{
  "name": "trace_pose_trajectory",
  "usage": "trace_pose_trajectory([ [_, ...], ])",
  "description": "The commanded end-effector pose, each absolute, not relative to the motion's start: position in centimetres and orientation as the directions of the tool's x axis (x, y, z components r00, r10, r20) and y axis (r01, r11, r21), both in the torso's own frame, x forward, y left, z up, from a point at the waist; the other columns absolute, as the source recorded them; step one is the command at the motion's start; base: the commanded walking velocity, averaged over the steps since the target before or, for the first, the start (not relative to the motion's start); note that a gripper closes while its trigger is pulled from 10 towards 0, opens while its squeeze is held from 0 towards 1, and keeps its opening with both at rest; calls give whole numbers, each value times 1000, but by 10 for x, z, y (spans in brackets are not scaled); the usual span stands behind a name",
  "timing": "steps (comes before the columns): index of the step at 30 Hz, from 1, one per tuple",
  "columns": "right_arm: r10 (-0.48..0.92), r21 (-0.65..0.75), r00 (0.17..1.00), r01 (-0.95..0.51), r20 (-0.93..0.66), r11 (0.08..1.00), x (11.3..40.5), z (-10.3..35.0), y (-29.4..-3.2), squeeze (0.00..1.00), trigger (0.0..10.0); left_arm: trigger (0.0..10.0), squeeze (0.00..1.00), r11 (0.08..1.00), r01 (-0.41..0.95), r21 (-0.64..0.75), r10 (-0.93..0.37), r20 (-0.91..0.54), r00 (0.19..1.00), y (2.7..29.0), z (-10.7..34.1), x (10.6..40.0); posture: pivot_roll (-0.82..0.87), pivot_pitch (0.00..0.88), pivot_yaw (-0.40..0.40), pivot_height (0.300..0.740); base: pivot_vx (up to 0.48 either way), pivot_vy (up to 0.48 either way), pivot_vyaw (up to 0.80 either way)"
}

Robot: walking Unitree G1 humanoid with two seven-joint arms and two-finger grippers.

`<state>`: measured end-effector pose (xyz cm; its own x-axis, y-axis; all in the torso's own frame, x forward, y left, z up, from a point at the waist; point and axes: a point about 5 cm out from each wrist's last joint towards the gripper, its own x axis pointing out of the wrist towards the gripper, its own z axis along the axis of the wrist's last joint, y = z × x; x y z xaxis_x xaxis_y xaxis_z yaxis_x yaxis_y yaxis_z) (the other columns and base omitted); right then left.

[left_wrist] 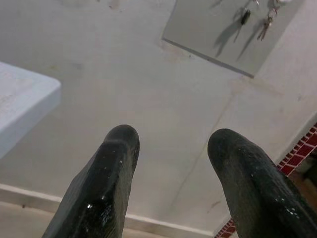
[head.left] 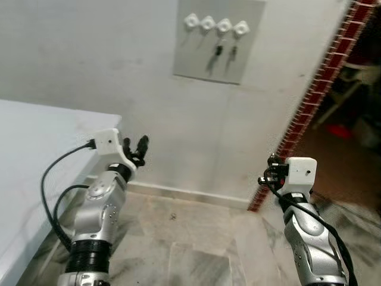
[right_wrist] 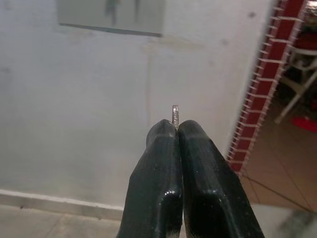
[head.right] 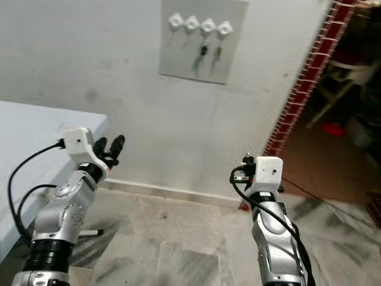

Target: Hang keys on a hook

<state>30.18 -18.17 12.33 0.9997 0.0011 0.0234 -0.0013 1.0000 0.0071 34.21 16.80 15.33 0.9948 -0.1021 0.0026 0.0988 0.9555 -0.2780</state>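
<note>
Right gripper (right_wrist: 176, 130) pinching key ring (right_wrist: 175, 115), thin edge poking out, ready for hook. Left gripper (left_wrist: 171, 148) spread, empty. Hooks (head.left: 216, 24) high on wall board (head.left: 250, 56), two free at left edge.

Both silver arms are bent and held up in front of the robot. The left gripper (head.left: 137, 148) points forward, and its two black fingers (left_wrist: 101, 188) are spread wide apart. The right gripper (right_wrist: 176, 130) also points forward, with its fingers pressed tight together on a thin bit of metal (right_wrist: 175, 115).
</note>
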Motion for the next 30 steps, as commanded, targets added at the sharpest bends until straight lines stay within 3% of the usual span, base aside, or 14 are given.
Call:
trace_pose_trajectory([
  [1, -12, -2, 999, 12, 45, 1000, 303, 130, -186, 0, 10000, 10000, 0, 950, 122, -287, -125, 8, 992, 160, 156, 345, 9, 0, -34, 740, 0, 0, -744],
  [30, 1, -9, 994, 0, 109, 1000, 299, 138, -185, 0, 10000, 10000, 0, 937, 139, -321, -139, 22, 990, 160, 158, 349, -2, 0, -32, 740, 0, 0, 0],
])
